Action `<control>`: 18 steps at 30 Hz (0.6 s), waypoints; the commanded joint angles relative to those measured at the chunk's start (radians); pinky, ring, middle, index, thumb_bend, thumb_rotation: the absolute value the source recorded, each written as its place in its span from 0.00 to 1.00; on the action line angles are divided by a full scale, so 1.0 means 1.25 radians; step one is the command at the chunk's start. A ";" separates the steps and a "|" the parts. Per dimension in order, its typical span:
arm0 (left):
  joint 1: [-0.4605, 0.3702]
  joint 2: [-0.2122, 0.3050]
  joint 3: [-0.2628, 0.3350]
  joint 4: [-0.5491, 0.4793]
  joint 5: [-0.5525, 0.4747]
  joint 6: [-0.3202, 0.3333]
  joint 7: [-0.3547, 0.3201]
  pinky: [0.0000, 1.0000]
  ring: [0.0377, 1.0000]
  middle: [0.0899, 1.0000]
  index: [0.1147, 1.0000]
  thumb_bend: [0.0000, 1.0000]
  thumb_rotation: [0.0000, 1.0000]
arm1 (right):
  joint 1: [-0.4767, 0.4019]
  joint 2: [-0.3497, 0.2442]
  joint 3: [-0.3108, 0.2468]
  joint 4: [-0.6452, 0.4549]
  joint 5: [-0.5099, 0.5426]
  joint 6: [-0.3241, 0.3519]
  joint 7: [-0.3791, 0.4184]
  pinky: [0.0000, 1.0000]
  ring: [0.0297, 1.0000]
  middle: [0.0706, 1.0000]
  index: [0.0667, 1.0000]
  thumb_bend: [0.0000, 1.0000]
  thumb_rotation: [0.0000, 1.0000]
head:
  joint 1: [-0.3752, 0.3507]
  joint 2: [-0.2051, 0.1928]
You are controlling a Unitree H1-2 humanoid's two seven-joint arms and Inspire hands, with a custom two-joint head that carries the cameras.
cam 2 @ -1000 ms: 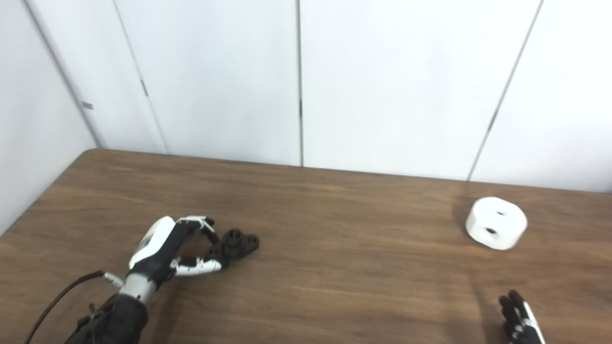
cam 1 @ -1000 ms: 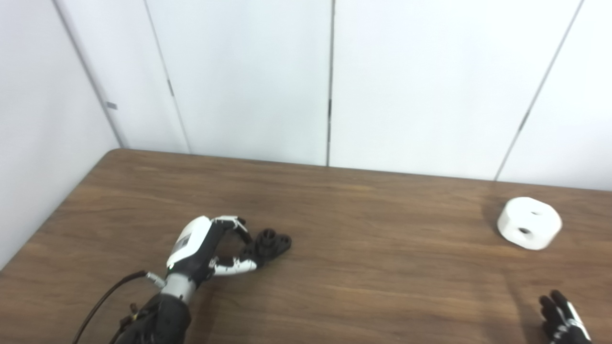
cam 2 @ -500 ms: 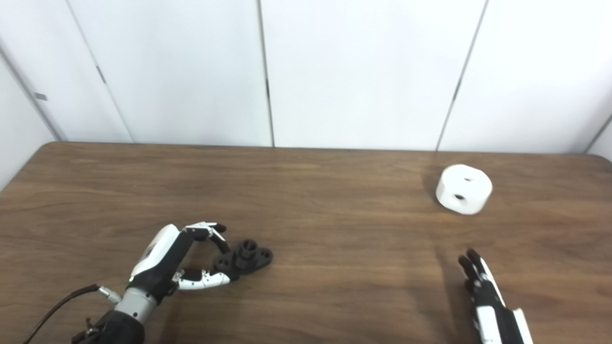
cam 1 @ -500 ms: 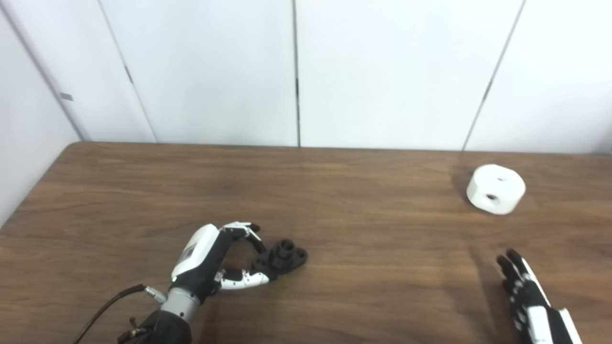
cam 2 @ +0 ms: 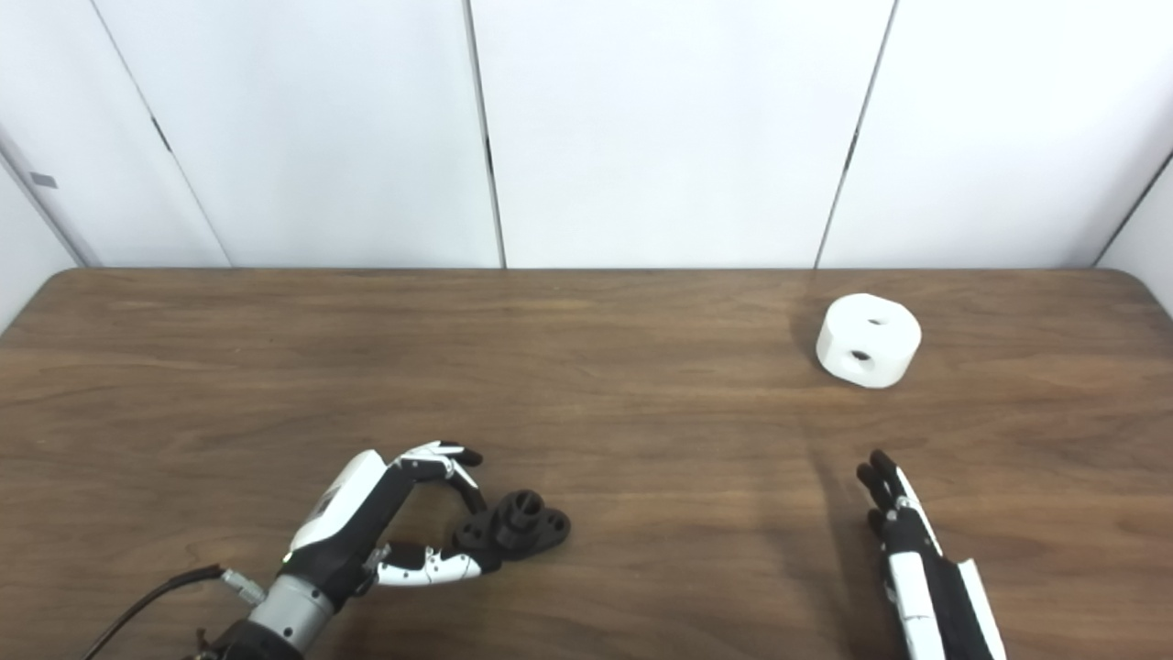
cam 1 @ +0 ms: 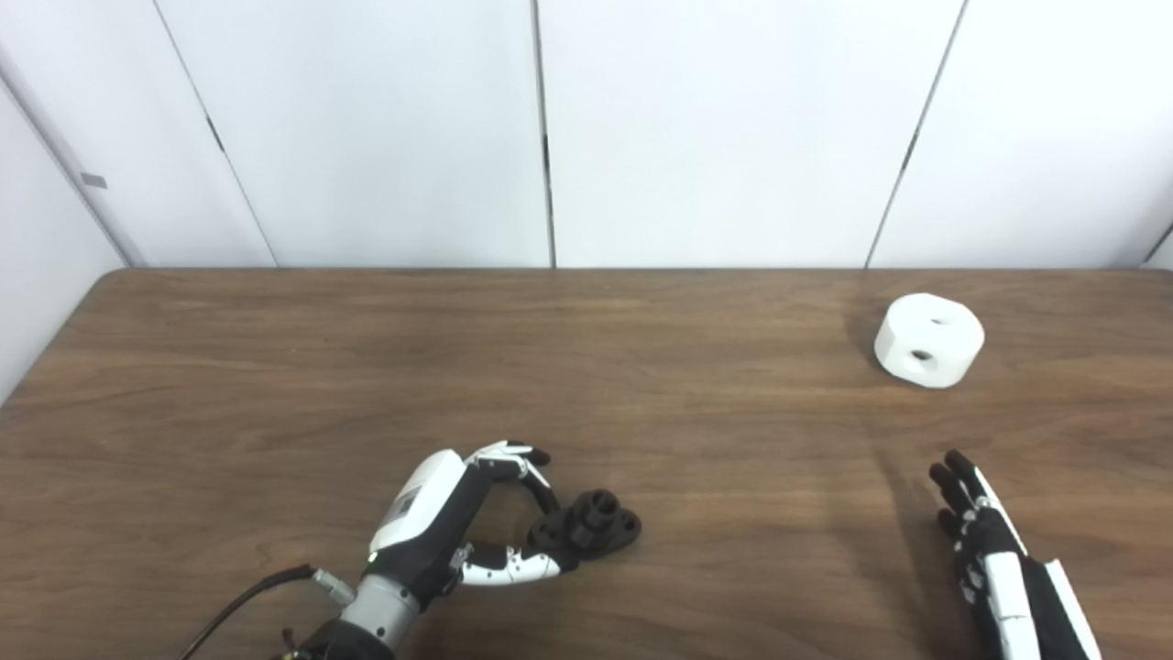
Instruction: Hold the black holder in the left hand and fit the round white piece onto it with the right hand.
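The black holder is low over the wooden table, near the front left. My left hand is shut on it, fingers and thumb pinching its left end. The holder's short tube points up. The round white piece, with a hole on top and one in its side, sits alone at the far right of the table. My right hand is at the front right, well short of the white piece. It is open, its fingers straight and empty, pointing away from me.
White wall panels stand right behind the table's back edge. The table's left edge and right corner are in view. A black cable trails from my left wrist.
The camera has swung to the right, shifting the whole picture. My left hand has carried the holder to the right and nearer. My right hand has come further up into view.
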 commanded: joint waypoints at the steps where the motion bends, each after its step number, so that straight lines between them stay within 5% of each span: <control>1: 0.019 0.004 -0.019 -0.001 -0.008 0.007 -0.045 0.82 0.90 0.80 0.42 0.52 0.06 | -0.002 0.024 0.002 -0.037 -0.006 -0.009 -0.006 1.00 1.00 0.94 0.94 0.62 0.97 | 0.002 0.003; 18: 0.014 0.037 -0.004 0.057 0.095 -0.041 -0.026 0.87 0.90 0.79 0.42 0.52 0.05 | -0.001 0.016 0.002 -0.048 0.001 0.001 -0.006 1.00 1.00 0.94 0.95 0.57 0.97 | -0.003 0.021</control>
